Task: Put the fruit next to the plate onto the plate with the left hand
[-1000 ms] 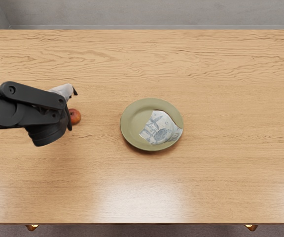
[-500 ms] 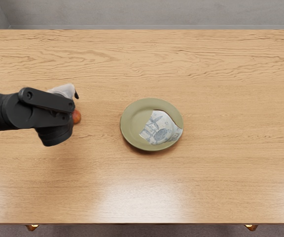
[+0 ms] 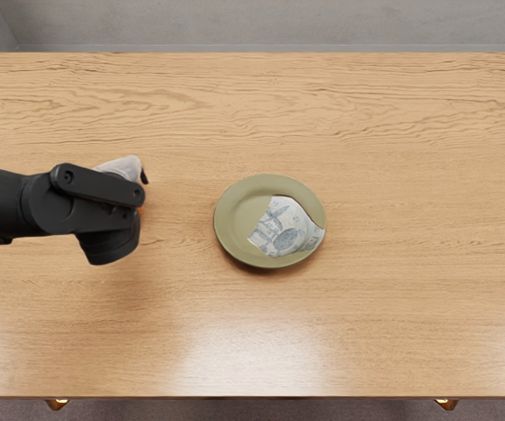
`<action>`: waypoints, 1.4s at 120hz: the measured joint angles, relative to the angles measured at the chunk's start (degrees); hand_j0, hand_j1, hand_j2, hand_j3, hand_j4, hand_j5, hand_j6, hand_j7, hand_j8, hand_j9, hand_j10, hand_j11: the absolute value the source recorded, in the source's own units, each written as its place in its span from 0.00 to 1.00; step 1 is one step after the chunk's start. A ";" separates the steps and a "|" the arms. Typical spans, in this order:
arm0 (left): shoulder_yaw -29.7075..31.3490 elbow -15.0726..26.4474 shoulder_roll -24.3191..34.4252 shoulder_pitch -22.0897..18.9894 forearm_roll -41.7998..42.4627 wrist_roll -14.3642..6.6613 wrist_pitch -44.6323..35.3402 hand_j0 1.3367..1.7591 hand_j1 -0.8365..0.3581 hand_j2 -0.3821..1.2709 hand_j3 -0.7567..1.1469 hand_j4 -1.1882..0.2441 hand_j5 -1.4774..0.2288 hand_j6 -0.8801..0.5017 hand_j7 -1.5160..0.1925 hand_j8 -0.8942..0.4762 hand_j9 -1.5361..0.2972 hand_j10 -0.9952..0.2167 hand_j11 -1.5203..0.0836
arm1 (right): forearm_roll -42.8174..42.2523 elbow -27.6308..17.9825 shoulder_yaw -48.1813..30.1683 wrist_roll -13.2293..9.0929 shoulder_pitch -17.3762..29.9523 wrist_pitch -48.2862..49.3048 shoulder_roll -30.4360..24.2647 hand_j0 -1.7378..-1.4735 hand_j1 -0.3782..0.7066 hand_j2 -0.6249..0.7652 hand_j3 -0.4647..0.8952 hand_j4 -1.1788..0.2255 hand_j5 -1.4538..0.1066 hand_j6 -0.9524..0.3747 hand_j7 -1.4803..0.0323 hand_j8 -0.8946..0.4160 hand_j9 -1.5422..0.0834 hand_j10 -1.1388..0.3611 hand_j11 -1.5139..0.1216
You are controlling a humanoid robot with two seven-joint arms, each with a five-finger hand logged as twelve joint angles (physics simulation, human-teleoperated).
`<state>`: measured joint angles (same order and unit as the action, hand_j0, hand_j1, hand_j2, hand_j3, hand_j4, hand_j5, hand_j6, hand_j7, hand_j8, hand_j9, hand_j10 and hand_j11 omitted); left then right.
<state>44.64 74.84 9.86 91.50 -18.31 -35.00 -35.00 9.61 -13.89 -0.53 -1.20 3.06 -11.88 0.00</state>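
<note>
Whether the fingers are apart, together or clamped on anything cannot be told: the dark back of the left hand covers them, and only a pale tip shows at its far edge. The fruit is almost hidden. Only a thin reddish sliver of it shows at the hand's right edge, so the only place it could lie is under the hand, left of the plate. The hand is palm down over the counter, well apart from the plate's left rim and about level with the plate's middle. Its dark forearm runs away from the plate to the picture's left edge. The plate is olive green, flat on the counter, with a blue-and-white patterned patch on its right half.
</note>
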 joint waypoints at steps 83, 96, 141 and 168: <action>0.63 -1.04 -1.24 0.87 0.02 -0.10 0.16 0.75 0.42 0.46 0.39 0.35 0.30 0.35 0.33 0.35 0.33 0.25 0.37 | -0.02 0.00 0.00 0.02 0.00 0.00 0.00 0.30 0.07 0.44 0.34 0.81 0.90 0.69 0.95 0.65 0.92 0.73 0.90; 0.65 -0.79 -1.47 4.60 0.55 -0.07 0.14 0.75 0.44 0.43 0.39 0.34 0.29 0.34 0.32 0.35 0.31 0.24 0.35 | 0.00 0.00 0.00 0.01 -0.01 -0.01 0.00 0.30 0.07 0.44 0.34 0.81 0.90 0.69 0.95 0.65 0.92 0.73 0.90; -6.19 0.87 -9.16 12.40 5.32 0.03 0.23 0.76 0.41 0.49 0.40 0.33 0.26 0.36 0.30 0.36 0.31 0.24 0.34 | -0.02 0.00 0.00 0.00 0.00 0.00 0.00 0.30 0.07 0.44 0.34 0.81 0.90 0.69 0.95 0.65 0.92 0.73 0.90; -13.54 4.80 -9.86 14.69 8.04 0.04 0.25 0.76 0.39 0.53 0.40 0.34 0.26 0.37 0.31 0.37 0.31 0.24 0.34 | -0.02 0.00 0.00 0.02 0.01 0.00 0.00 0.30 0.07 0.44 0.34 0.81 0.90 0.69 0.95 0.65 0.92 0.73 0.90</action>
<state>31.10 79.65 0.00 106.18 -10.28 -34.96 -34.75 9.59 -13.89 -0.53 -1.18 3.07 -11.88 0.00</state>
